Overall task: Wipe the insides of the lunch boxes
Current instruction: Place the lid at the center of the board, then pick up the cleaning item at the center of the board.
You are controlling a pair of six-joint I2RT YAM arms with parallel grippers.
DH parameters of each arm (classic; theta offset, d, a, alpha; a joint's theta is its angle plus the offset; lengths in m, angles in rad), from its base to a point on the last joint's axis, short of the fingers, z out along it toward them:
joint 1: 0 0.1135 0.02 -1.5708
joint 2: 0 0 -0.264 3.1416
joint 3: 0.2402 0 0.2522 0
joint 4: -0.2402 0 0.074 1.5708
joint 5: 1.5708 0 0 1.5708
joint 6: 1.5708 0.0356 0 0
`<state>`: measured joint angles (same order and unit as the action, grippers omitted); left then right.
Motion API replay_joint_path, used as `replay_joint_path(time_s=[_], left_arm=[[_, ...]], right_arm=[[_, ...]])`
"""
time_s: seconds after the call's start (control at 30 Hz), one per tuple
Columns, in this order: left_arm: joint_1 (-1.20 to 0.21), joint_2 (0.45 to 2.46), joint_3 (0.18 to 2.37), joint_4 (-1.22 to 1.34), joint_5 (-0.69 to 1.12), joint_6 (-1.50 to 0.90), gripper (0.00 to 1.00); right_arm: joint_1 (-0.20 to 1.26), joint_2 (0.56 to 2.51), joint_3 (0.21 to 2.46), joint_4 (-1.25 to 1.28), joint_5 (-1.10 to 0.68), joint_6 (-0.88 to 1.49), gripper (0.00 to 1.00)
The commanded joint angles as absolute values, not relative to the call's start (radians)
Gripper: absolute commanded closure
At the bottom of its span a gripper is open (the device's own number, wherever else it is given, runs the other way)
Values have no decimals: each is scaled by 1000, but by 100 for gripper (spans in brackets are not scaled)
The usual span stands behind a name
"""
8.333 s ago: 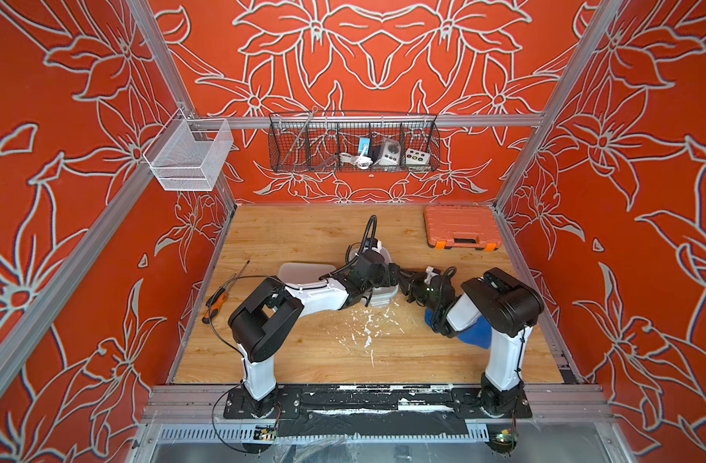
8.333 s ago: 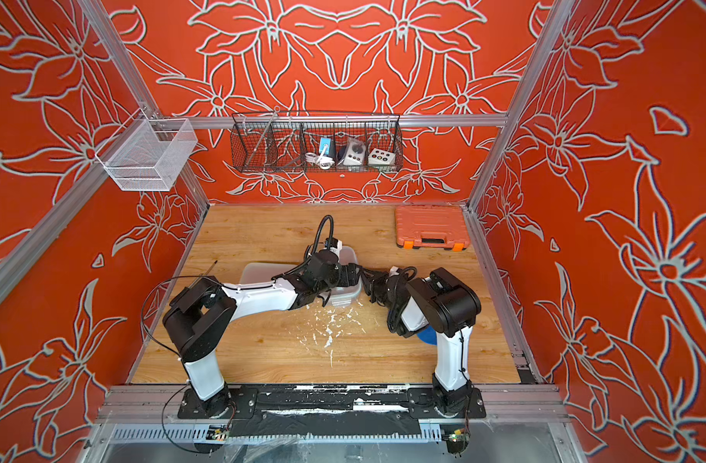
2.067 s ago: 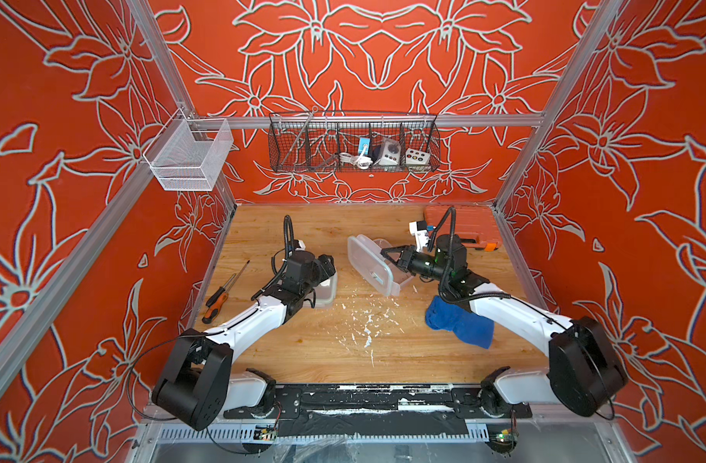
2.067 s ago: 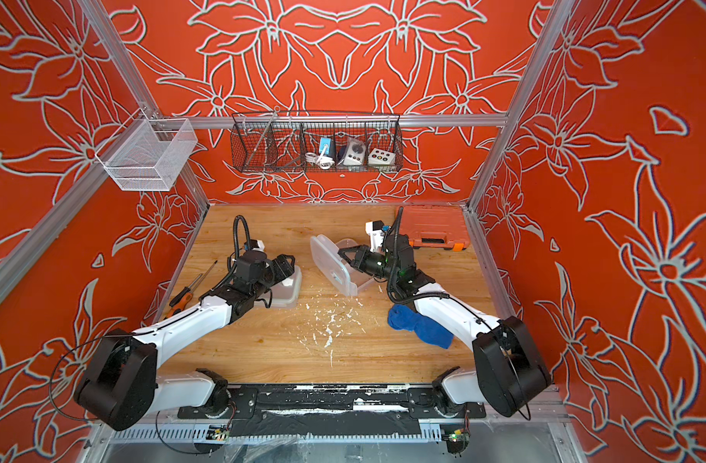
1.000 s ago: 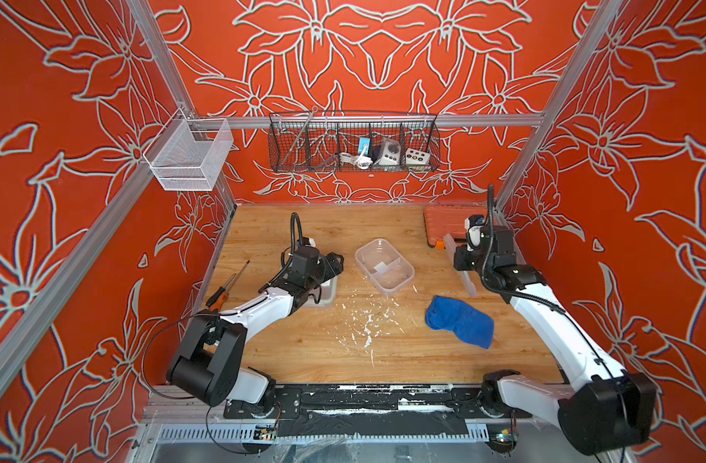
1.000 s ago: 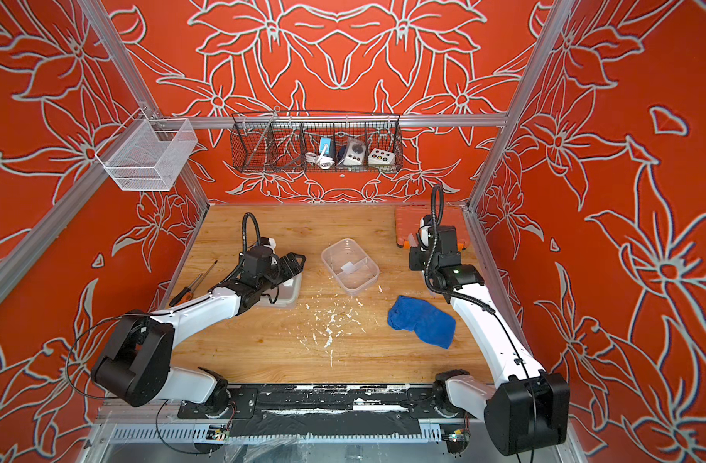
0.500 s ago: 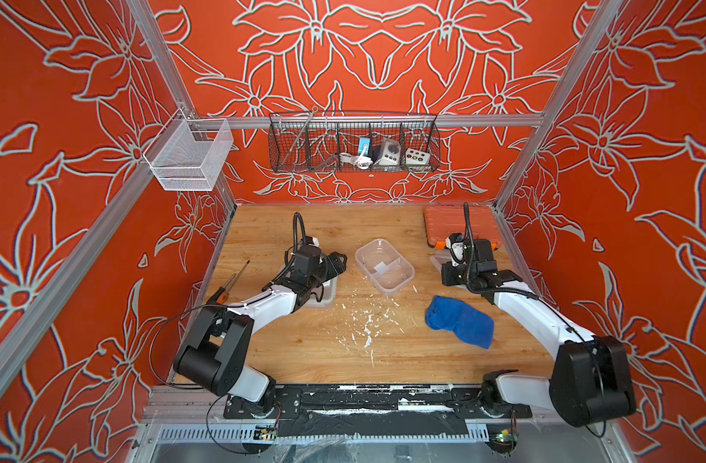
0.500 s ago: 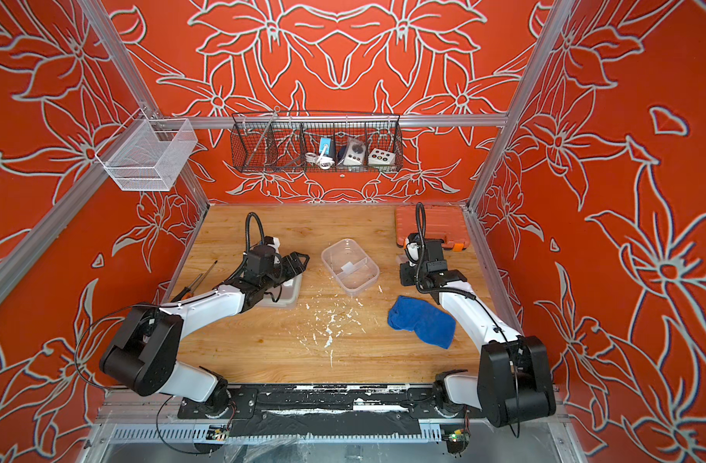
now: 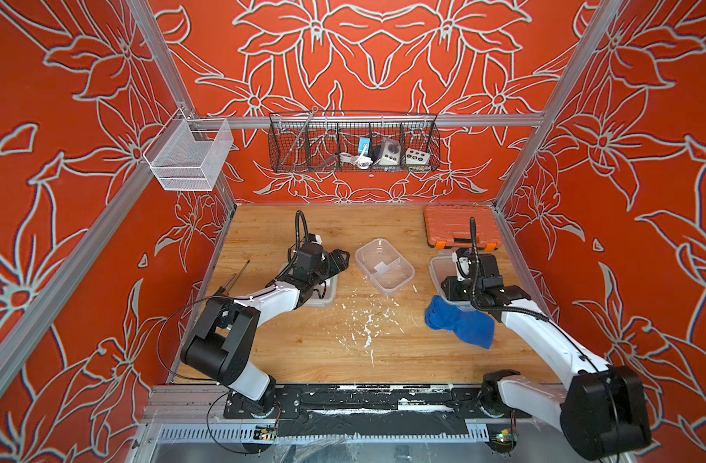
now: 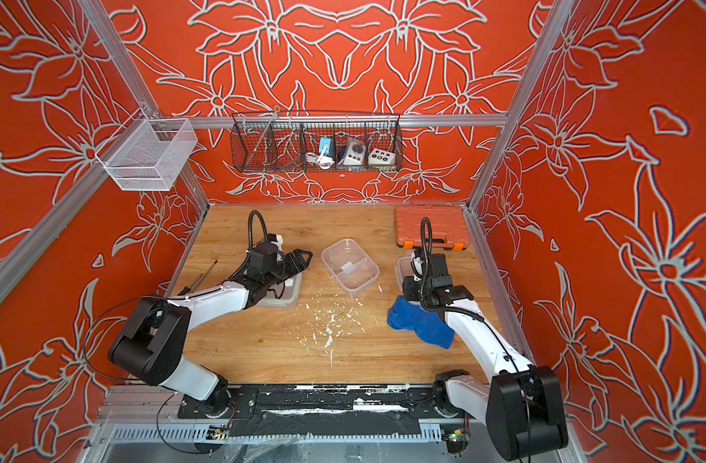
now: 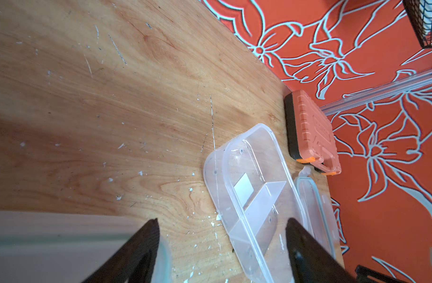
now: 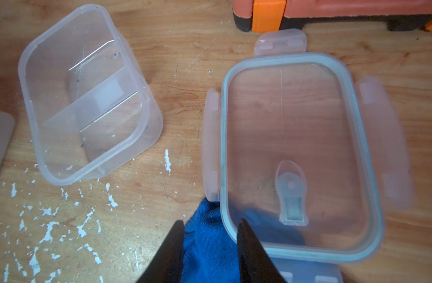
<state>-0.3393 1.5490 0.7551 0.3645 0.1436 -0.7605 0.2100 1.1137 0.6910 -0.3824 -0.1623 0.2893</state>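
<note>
Right pincer (image 12: 210, 221) now stands narrowly parted and empty, having released the lid (image 12: 296, 122) flat near the desk's (image 9: 303, 352) right edge, one corner on the blue cloth (image 9: 459, 326). Divided lunch box (image 9: 384, 267) sits uncovered mid-desk; second lunch box (image 9: 327, 294) lies beneath the wide left pincer (image 11: 222, 220). Cloth pickup is the likely next step.
</note>
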Motion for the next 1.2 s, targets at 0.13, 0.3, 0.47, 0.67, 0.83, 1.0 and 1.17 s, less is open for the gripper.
replay_joint_path(time_s=[0.13,0.3,0.47,0.67,0.83,1.0,1.17], left_arm=[[-339,1578,759,321,158,-767,19],[-346,1588,766,322,163,-766,19],[-353,1600,772,327,167,-769,19],[-376,1623,810,305,178,-755,19],[-385,1643,833,299,181,-756,19],[-384,1654,854,272,178,-729,19],[-385,1678,872,278,194,-733,19]], right_arm=[[213,1099,786,-822,-239,521,54],[214,1079,773,-948,-239,584,53],[211,1120,732,-923,-248,607,50],[211,1249,801,-913,-167,562,47],[205,1362,791,-881,-154,532,45],[205,1382,765,-803,-116,546,45],[205,1441,725,-735,-136,531,57]])
